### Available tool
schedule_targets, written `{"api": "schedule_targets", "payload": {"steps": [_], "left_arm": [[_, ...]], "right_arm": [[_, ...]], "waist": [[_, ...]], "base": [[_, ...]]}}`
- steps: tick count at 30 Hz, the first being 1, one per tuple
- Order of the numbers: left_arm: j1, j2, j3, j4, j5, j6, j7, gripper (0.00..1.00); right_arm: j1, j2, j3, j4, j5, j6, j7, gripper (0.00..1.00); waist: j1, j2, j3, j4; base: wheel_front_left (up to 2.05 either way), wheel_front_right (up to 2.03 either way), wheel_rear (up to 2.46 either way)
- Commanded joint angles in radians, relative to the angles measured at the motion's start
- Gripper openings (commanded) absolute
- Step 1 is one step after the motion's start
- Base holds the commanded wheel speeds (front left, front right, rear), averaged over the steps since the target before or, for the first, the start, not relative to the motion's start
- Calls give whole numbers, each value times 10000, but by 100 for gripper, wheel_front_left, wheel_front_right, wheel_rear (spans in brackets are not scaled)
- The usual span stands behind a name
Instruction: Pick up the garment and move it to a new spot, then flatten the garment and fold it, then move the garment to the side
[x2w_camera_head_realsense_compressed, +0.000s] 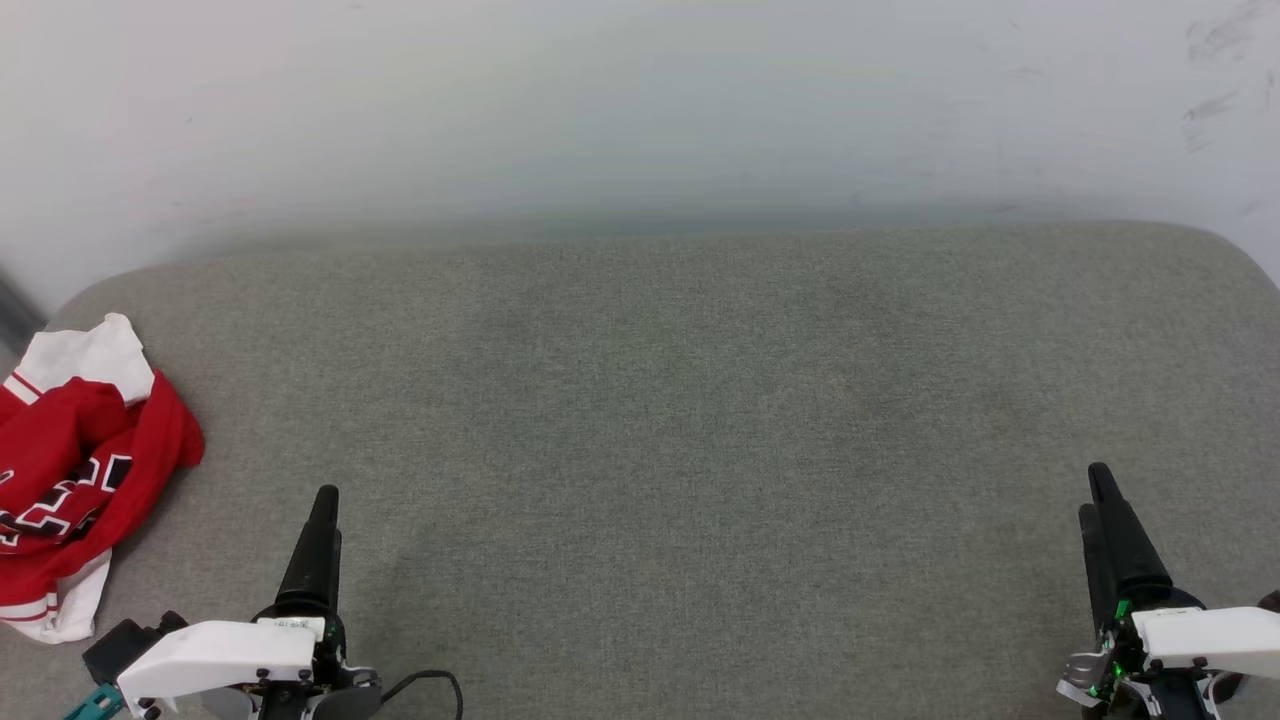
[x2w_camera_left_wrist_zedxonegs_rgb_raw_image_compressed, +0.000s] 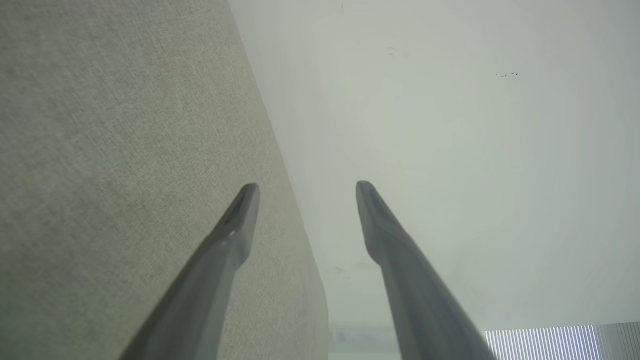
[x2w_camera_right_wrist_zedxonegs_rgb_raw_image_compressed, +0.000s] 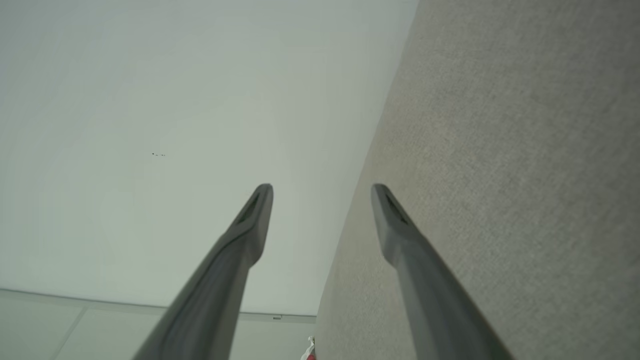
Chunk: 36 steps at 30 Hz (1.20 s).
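Wide apart at the near edge of the grey fabric-covered table (x2w_camera_head_realsense_compressed: 650, 400), our two pincers stand released and empty, fingers pointing toward the white wall (x2w_camera_head_realsense_compressed: 640, 100). In the left wrist view, our left pincer (x2w_camera_left_wrist_zedxonegs_rgb_raw_image_compressed: 307, 186) shows clear daylight between its two dark fingers, with the table's far edge running up between them and bare wall beyond. In the right wrist view, our right pincer (x2w_camera_right_wrist_zedxonegs_rgb_raw_image_compressed: 322, 187) is spread in the same way, and the same edge passes between its tips.

From the head view, our left pincer (x2w_camera_head_realsense_compressed: 325, 500) rises at the lower left, with a thin black cable (x2w_camera_head_realsense_compressed: 430, 685) looping beside its base. Our right pincer (x2w_camera_head_realsense_compressed: 1095, 490) rises at the lower right, close to the table's right side.

We find the garment (x2w_camera_head_realsense_compressed: 80, 460) crumpled in a heap at the table's left edge, partly cut off by the frame. One white sleeve lies on top toward the wall, the red body is bunched below it, part of the black, white-edged lettering shows, and a striped white hem trails nearest us. It lies near our left pincer but apart from it, touching neither finger.

Between the two pincers, and back to the table's rounded far corners, we see an open stretch of grey cloth. Faint dark scuffs (x2w_camera_head_realsense_compressed: 1215, 70) mark the wall at the upper right.
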Motion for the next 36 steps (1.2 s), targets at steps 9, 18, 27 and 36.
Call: {"api": "schedule_targets", "payload": {"steps": [9,18,27,36], "left_arm": [[52,29,-294,-978,2197,723,-432,100],[262,31,-672,-1361,4140,1296,-775,100],[448,35,-1034,-1653,5863,1505,-1092,100],[617,41,-1252,-1762,7149,1659,-1348,100]], "right_arm": [[37,-14,133,-1023,-2247,2,-450,100],[243,-14,420,-1595,-4345,2,-793,100],[445,-14,679,-1763,-6214,2,-1107,100],[621,-14,749,-1834,-7526,2,-1367,100]], "waist": [[0,0,29,7],[0,0,40,0],[0,0,37,2],[0,0,29,3]], "base": [[0,0,0],[0,0,0],[0,0,0],[0,0,0]]}}
